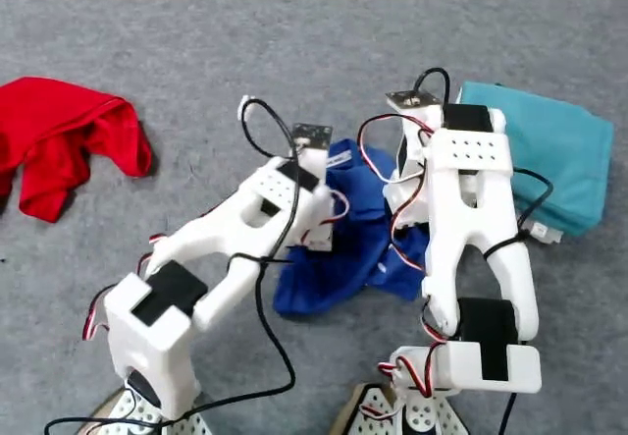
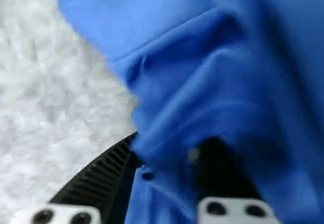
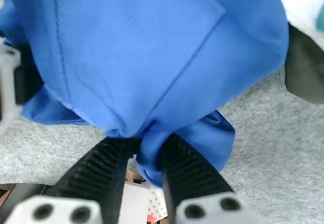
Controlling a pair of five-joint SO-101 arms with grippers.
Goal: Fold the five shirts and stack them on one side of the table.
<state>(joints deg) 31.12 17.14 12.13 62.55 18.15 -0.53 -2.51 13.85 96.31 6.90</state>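
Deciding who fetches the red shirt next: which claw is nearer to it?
Left. The left claw is at the blue shirt, on the side facing the red shirt; the right claw pinches the blue shirt farther off, beside the folded teal shirt.

Blue shirt (image 3: 152, 57) smooth matt cloth; table (image 1: 294, 52) rough grey felt.

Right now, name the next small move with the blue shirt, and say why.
Probably close the left tool on it, then draw both tools apart to spread it: so far only the right tool pinches the blue shirt, which lies bunched on the table.
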